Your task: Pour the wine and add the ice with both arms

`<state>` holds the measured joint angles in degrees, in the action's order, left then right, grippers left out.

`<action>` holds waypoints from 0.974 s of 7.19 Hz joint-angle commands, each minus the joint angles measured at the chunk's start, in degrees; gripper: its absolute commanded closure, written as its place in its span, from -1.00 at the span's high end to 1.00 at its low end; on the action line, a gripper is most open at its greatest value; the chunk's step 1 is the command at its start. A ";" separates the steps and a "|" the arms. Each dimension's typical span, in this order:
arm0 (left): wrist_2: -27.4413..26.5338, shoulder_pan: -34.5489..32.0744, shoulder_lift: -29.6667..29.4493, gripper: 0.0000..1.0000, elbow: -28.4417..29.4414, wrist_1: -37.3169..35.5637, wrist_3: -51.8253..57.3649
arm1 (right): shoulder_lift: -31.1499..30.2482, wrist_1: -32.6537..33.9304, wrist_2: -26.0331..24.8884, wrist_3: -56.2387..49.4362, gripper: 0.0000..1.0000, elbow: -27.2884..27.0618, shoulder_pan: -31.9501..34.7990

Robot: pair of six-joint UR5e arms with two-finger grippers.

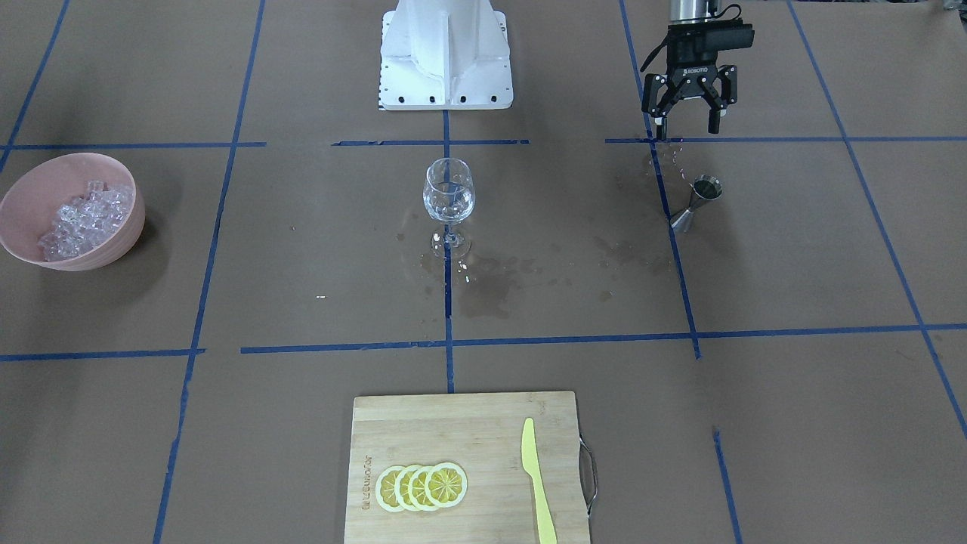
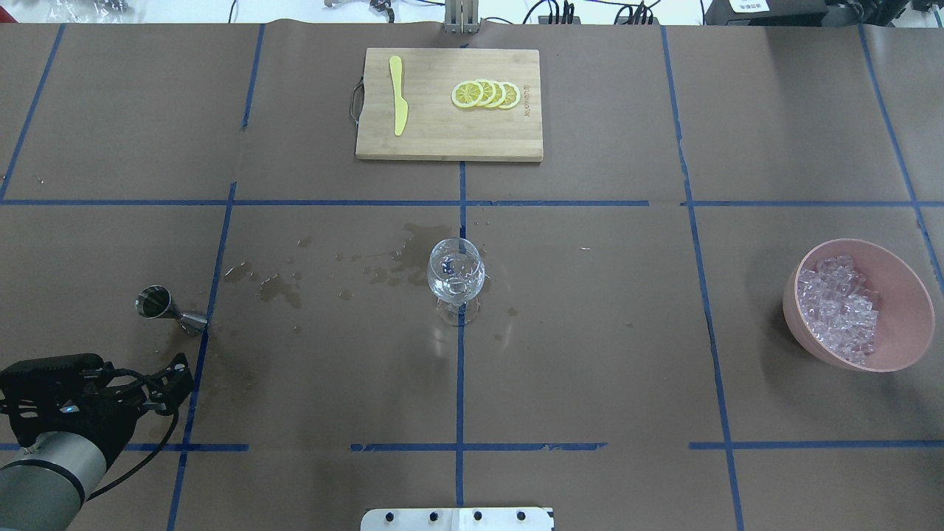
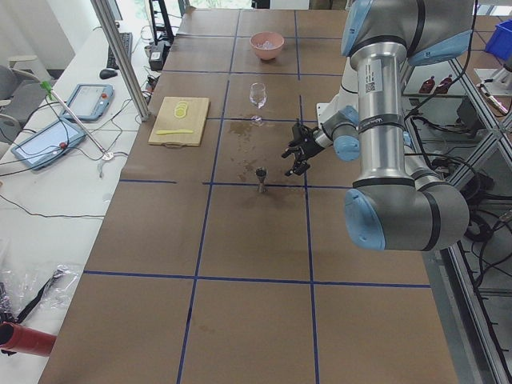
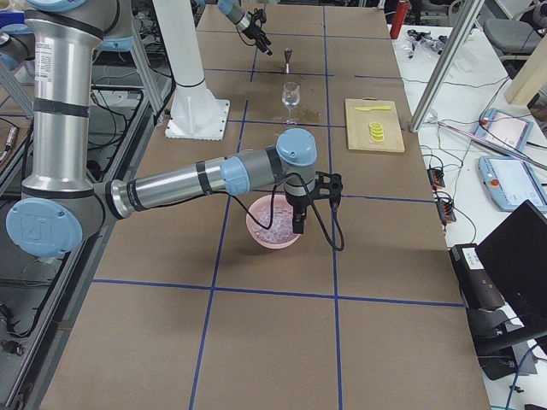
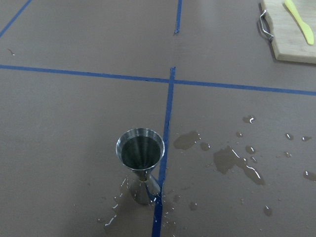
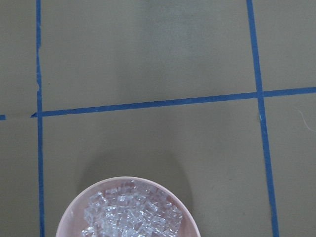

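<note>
Brown paper covers the table (image 1: 302, 264), gridded with blue tape.

- Wine glass (image 1: 449, 200): upright at the table's centre. The wine (image 1: 449, 210) is clear liquid low in its bowl and hard to make out. Wet spill patches (image 1: 491, 283) lie around the foot and run toward the left end.
- Jigger (image 1: 699, 200): upright, wide cup up, about halfway from the centre to the table's left end. Droplets lie around its base.
- Left gripper (image 1: 687, 125): fingers spread wide, nothing between them. It hangs on the robot's side of the jigger, near it but apart.
- Pink bowl (image 1: 125, 238): about halfway from the centre to the table's right end, holding the ice (image 1: 83, 219) in a heap.
- Right gripper (image 4: 297, 224): pointing down over the bowl. Its fingers are spread wide.
- Cutting board (image 1: 464, 423): at the middle of the edge opposite the robot. It carries four overlapping lemon slices (image 1: 421, 486) and a yellow knife (image 1: 538, 483).
</note>
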<state>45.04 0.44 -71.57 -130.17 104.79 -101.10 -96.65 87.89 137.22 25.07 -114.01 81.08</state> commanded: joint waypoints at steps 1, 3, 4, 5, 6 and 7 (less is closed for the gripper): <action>-6.87 1.14 -1.54 1.00 5.78 -0.20 -1.21 | 0.23 0.00 -0.73 2.78 1.00 -2.09 -3.20; -12.67 1.14 -8.29 1.00 14.47 -0.46 -1.30 | 0.58 -0.09 -1.17 4.64 1.00 -2.80 -4.79; -14.43 1.14 -10.41 1.00 16.95 -0.46 -1.30 | 0.59 0.00 -1.17 4.81 1.00 -3.14 -5.05; -15.32 1.06 -11.65 0.99 18.19 -0.46 -1.30 | 0.59 -0.09 -1.17 4.90 1.00 -3.15 -5.14; -16.64 0.45 -11.48 0.99 18.29 -0.46 -1.38 | 0.59 -0.09 -1.17 4.99 1.00 -3.15 -5.14; -17.43 0.09 -11.22 0.98 18.81 -0.46 -1.56 | 0.59 -0.09 -1.08 5.17 1.00 -3.24 -5.14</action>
<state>28.82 1.00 -82.78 -112.08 104.33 -102.50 -96.07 87.81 136.07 30.04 -117.15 75.98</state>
